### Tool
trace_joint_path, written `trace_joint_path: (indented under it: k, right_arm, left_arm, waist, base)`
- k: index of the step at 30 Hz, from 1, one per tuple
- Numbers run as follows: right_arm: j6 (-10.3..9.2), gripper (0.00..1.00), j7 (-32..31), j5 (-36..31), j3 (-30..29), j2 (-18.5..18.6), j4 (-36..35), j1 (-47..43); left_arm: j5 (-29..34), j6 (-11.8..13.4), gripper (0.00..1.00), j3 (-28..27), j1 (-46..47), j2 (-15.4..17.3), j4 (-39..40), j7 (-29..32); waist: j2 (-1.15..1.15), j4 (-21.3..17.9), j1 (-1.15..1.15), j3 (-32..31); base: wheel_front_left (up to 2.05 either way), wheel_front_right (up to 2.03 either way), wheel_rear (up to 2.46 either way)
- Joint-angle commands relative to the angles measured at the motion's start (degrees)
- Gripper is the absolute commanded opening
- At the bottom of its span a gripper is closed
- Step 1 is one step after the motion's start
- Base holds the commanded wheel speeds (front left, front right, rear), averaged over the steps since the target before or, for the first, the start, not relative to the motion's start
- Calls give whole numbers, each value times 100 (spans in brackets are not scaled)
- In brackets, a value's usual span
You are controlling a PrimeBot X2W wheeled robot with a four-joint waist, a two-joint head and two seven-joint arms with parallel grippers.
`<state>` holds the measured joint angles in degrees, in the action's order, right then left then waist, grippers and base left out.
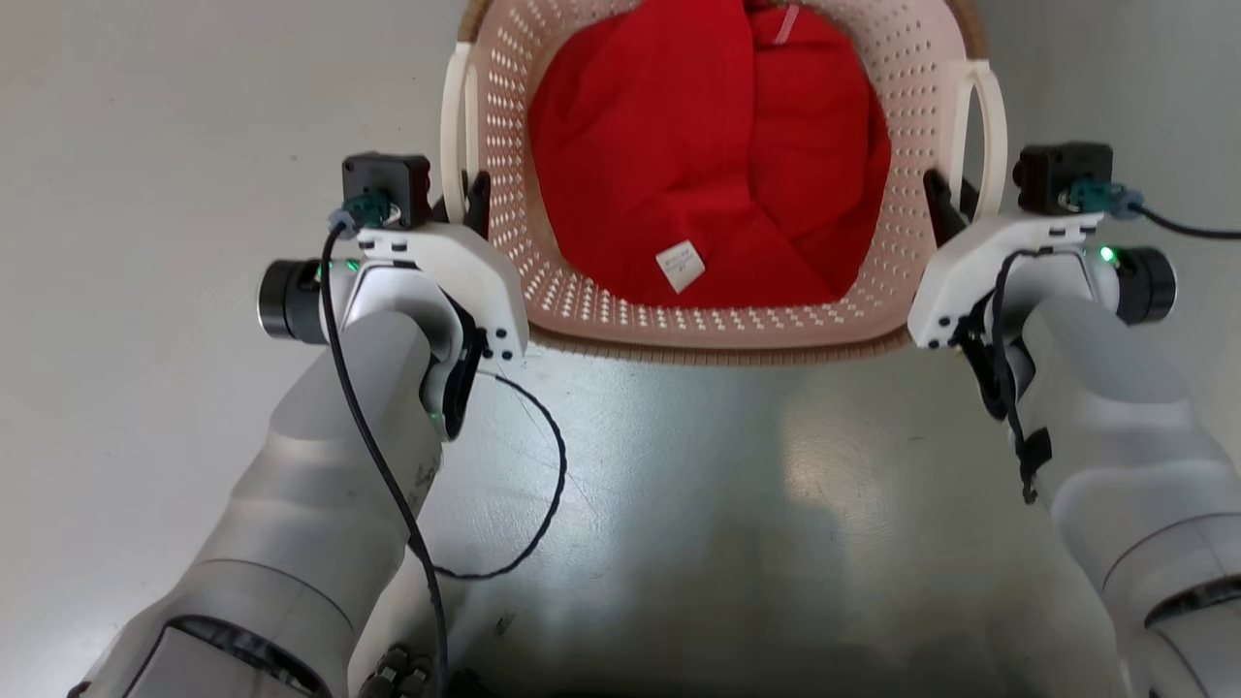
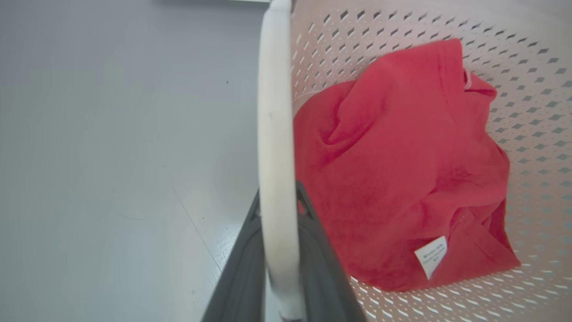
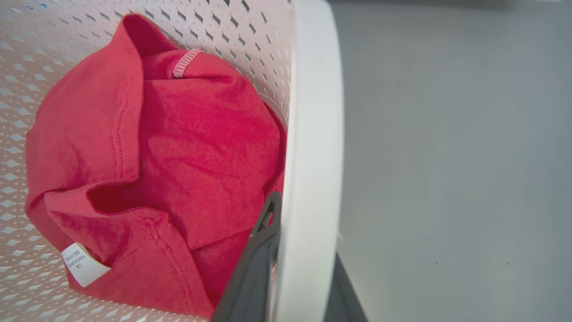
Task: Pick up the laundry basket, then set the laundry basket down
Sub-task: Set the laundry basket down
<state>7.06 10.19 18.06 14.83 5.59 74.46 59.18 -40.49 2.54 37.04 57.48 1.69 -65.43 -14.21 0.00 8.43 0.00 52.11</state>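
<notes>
Left side: the left gripper (image 1: 463,202) is clamped on the left handle (image 1: 454,116) of the basket, and my left wrist view shows a dark finger (image 2: 241,277) on either side of that white bar. Centre: the laundry basket (image 1: 717,334) sits between both arms above the grey floor (image 1: 145,194), holding a crumpled red garment (image 1: 708,145) with a white tag (image 1: 680,266); I cannot tell whether its base touches the floor. Right side: the right gripper (image 1: 945,206) is likewise closed on the right handle (image 1: 989,116), its fingers straddling it.
</notes>
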Motion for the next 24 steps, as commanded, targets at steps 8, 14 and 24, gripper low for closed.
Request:
trace_joint_path:
  k: [8,14,24]
  right_arm:
    - [43,0,-44,-1145,-826,-261,-51,-5]
    - [43,0,-32,-1445,-1104,-269,-51,-4]
    - [43,100,62,-1456,-1088,-270,-51,-9]
  left_arm:
    - [362,-60,0,-363,153,125,64,-79]
    - [409,-134,0,-398,140,121,101,-79]
    - [407,-68,100,-392,129,120,84,-79]
  waist:
    - [0,23,0,152]
    - [0,73,0,166]
    - [0,46,0,65]
  base:
    - [0,0,0]
    - [0,0,0]
    - [0,0,0]
